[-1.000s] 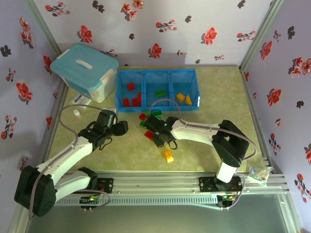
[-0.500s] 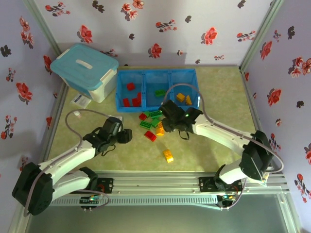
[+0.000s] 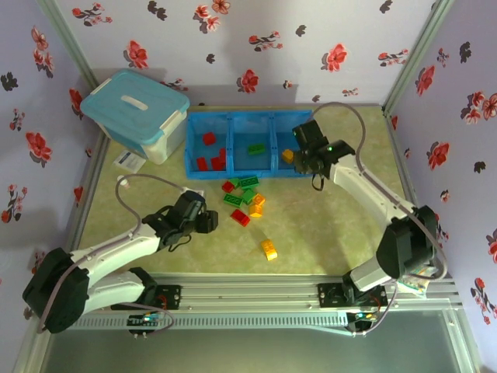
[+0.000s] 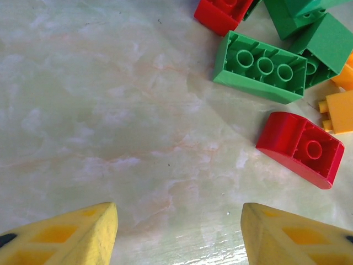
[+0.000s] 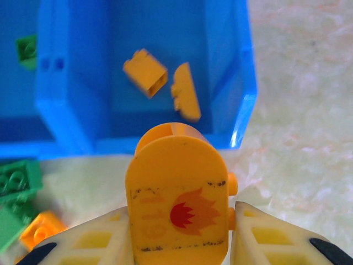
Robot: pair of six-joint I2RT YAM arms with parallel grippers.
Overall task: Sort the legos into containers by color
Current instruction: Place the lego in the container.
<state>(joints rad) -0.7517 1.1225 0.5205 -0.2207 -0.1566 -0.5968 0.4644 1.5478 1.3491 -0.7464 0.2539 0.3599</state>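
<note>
As orange went in its right compartment, the blue three-compartment plastic tray [image 3: 248, 114] had the right gripper [image 5: 177, 218] at its near wall, fingers pinching an orange flame-printed plastic brick [image 5: 175, 187]. Left gripper [image 4: 177, 215] hung spread and empty near loose red/green legos [image 3: 241, 199].

I see lilac walls [image 3: 349, 23] dotted with red and dark flowers. The table [image 3: 326, 233] is pale green, marbled cream. The tray [image 3: 248, 113] is blue — red bricks [image 3: 218, 161] in its left compartment, a green brick [image 3: 255, 148] in the middle, yellow-orange ones [image 5: 146, 73] on the right. The loose bricks [image 3: 242, 200] mix red, green and orange; the lone brick [image 3: 269, 249] is yellow-orange. I log the tub [image 3: 159, 144] white, its lid [image 3: 132, 101] light blue. The flame-print brick [image 5: 176, 212] is orange — red flame, dark scuffs. The left gripper [image 4: 179, 212] has yellow fingers [image 4: 66, 234].
</note>
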